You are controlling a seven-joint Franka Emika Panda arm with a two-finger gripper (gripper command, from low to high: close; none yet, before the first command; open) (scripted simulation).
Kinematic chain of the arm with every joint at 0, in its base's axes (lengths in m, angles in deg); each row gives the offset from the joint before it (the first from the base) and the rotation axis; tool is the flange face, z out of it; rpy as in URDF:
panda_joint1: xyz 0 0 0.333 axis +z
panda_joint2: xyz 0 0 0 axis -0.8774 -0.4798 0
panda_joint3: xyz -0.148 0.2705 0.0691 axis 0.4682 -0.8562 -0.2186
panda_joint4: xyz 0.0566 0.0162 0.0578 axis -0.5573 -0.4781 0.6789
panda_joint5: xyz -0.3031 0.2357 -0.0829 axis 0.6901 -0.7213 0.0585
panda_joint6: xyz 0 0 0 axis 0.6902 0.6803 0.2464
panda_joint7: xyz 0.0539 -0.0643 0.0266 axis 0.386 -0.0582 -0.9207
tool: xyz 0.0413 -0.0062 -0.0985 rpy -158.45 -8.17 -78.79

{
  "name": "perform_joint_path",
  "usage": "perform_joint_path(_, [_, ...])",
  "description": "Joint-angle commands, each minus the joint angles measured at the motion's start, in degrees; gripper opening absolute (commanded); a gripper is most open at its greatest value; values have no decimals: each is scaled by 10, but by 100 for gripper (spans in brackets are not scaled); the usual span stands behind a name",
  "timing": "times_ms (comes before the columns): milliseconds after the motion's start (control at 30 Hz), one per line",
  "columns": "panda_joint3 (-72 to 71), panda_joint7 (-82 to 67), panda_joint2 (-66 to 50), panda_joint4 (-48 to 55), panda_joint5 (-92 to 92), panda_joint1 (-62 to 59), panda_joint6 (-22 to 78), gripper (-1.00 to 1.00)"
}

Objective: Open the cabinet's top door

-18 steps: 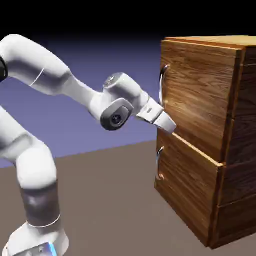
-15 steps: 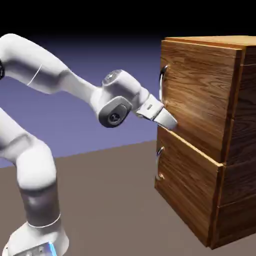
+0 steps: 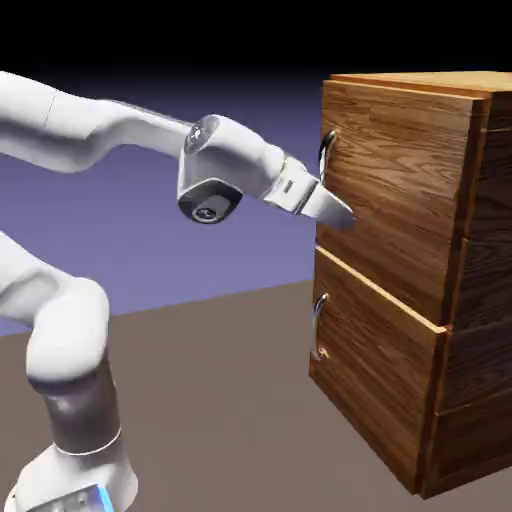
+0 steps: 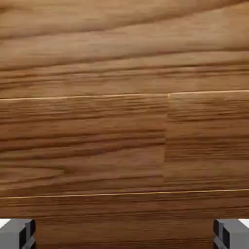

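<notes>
Top door (image 3: 395, 190) is seen shut on the cabinet (image 3: 470, 300), upper front. Its curved silver handle (image 3: 325, 160) sits just above the gripper (image 3: 335, 210). Fingertips (image 4: 17, 232) are spread fully wide, nothing held; only wood grain is framed between them.

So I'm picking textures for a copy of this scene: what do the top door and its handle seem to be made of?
The top door looks like brown wood with a satin finish: streaky grain and plank seams fill the hand view. Its handle looks like polished metal, probably steel: a silver, shiny curved bar. Everything is rendered, so these are surface looks only.
</notes>
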Motion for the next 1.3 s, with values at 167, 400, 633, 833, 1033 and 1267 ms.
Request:
perform_joint_path(167, [-51, -104, 29, 15, -150, -39, 4, 0])
perform_joint_path(400, [-110, -225, 64, 32, -324, -83, 10, 0])
perform_joint_path(633, [-169, -346, 98, 49, -498, -128, 15, 0])
perform_joint_path(833, [-220, -449, 127, 63, -648, -167, 19, 0])
perform_joint_path(1033, [-270, -553, 157, 78, -798, -205, 24, 0])
perform_joint_path(1267, [-329, -674, 191, 95, -972, -250, 29, 0])
